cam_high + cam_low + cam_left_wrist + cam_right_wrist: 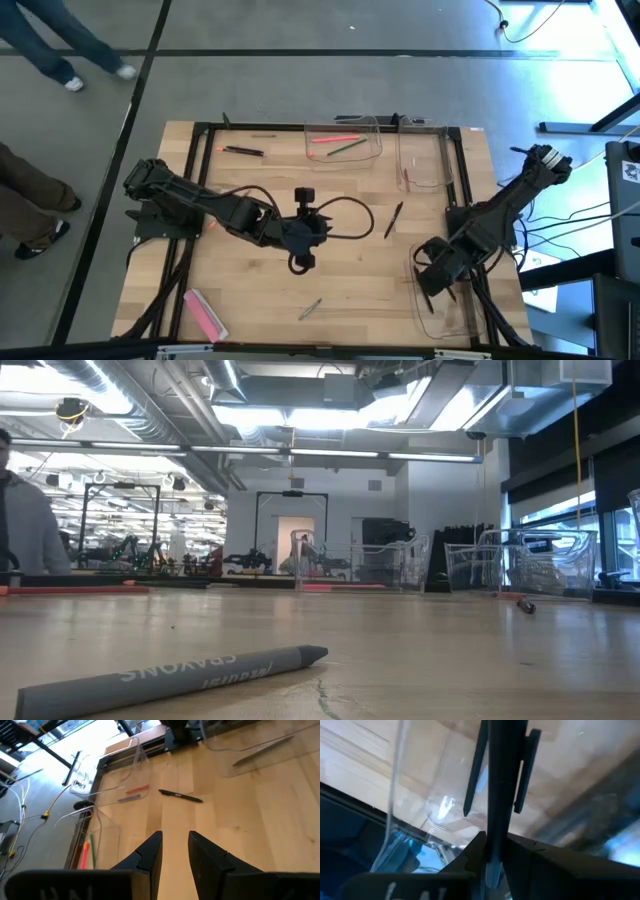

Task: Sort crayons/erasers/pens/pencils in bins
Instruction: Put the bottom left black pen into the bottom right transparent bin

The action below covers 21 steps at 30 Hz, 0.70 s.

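A grey crayon (180,672) is lying nearest the low camera on the wooden surface (340,290), and near that front edge a pink eraser (205,313) is resting flat at the left, well apart from every bin. At the front right, the right gripper (492,865) is hanging over a clear bin (445,305), its jaws closing tight on a dark pen (497,780) that is pointing down toward the bin's floor; a clip is showing on the pen's side. At mid surface the left gripper (175,852) is hovering with its jaws standing apart and holding nothing, bare wood showing between them. Just beyond it another black pen (394,219) is lying loose on the wood between the two arms. Farther back, a second bin (425,160) is sitting at the right rear with a thin reddish stick inside, and a third bin (345,140) beside it is holding a red stick and a green one. Left of that, a dark pen (243,151) is lying near the back rail. Beyond the surface, a person's legs (60,50) are showing on the grey floor at the far left.
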Motion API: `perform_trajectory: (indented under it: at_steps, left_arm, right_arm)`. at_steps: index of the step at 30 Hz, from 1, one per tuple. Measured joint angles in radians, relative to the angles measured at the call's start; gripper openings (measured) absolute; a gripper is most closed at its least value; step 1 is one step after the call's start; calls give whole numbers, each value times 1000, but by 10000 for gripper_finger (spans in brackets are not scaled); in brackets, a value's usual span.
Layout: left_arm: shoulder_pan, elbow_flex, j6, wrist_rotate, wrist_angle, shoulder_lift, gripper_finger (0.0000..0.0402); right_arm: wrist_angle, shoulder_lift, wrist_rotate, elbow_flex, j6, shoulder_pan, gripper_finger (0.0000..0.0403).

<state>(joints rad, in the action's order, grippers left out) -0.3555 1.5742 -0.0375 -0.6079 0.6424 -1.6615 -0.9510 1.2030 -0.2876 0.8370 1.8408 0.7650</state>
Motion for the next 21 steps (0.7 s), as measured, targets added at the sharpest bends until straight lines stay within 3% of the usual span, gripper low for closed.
perform_trajectory:
  at_steps: [9, 21]
  left_arm:
    - [-21, 0, -25, 0, -17, 0, 86]
    - [-21, 0, -73, 0, -33, -1, 86]
  right_arm:
    - [377, 0, -3, -237, 51, 0, 51]
    - [432, 0, -20, -338, 123, -1, 51]
